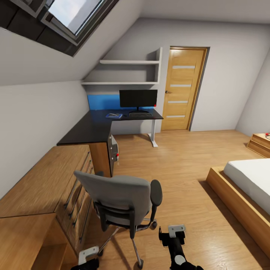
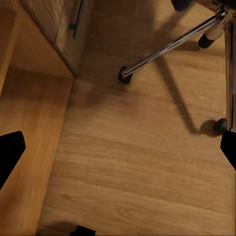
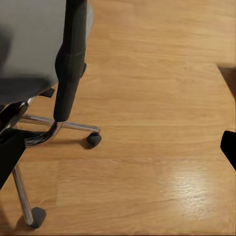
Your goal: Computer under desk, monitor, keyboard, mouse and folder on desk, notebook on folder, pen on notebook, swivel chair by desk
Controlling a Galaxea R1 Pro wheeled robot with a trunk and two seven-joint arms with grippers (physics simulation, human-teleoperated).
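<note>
The grey swivel chair (image 1: 120,197) stands close in front of me with its back toward me, its chrome legs (image 2: 172,44) and black armrest (image 3: 69,64) near both hands. Far back, the black desk (image 1: 90,129) carries the monitor (image 1: 138,99), the keyboard (image 1: 140,114) before it and the blue folder (image 1: 113,116) to its left. The computer (image 1: 114,150) stands under the desk. Notebook, pen and mouse are too small to tell. My left gripper (image 1: 87,258) (image 2: 118,150) and right gripper (image 1: 172,233) (image 3: 118,150) hang open and empty over the floor.
A light wooden dresser (image 1: 45,187) runs along the left wall up to the desk. A bed (image 1: 247,187) fills the right side, with a low nightstand (image 1: 260,144) beyond it. Wooden floor stretches between them toward a closed door (image 1: 183,88).
</note>
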